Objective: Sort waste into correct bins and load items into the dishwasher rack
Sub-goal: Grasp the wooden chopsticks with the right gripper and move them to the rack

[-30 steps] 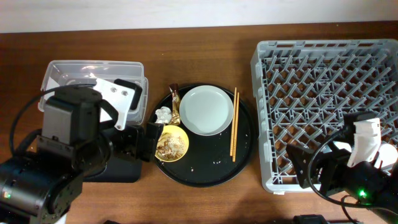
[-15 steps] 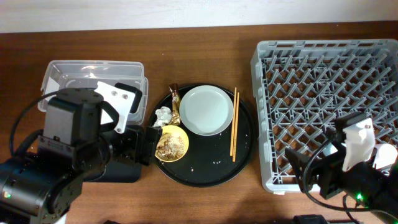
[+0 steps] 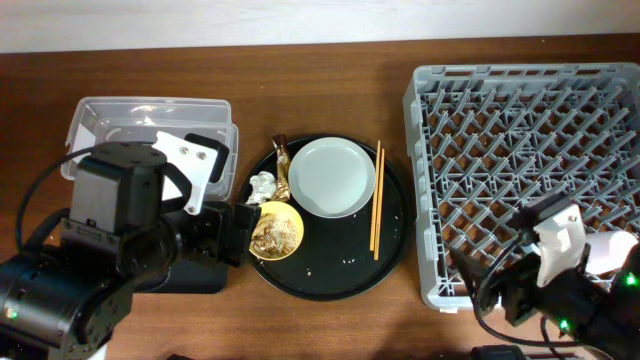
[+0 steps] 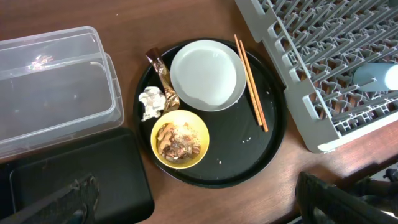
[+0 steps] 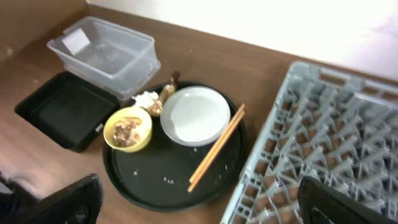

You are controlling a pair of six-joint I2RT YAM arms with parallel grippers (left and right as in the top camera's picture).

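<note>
- Overhead: the left arm [image 3: 110, 250] stands at the lower left and hides most of the shallow black tray [image 3: 205, 278]. The clear tub [image 3: 140, 115] is just above it. The right arm [image 3: 545, 290] is over the lower right corner of the dishwasher rack [image 3: 520, 120].
- Left wrist: the left gripper [image 4: 198, 186] is wide open and empty, above the round black tray [image 4: 242, 162]. The tissue [image 4: 150, 103] touches the wrapper [image 4: 160, 71], which lies against the rim of the plate [image 4: 205, 74]. The yellow bowl [image 4: 202, 146] holds the food scraps [image 4: 177, 142]. A blue cup [image 4: 376, 76] lies in the rack at the right edge.
- Right wrist: the right gripper [image 5: 199, 183] is also open and holds nothing. The chopsticks [image 5: 216, 148] lie flat, just beside the plate.
- Risk: the tissue and the wrapper touch, so a grasp on one may drag the other into the wrong bin.
- Risk: if the bowl tilts while it is carried, the scraps may spill on the table.
- Risk: the thin, flat chopsticks may slip from the fingers.
</note>
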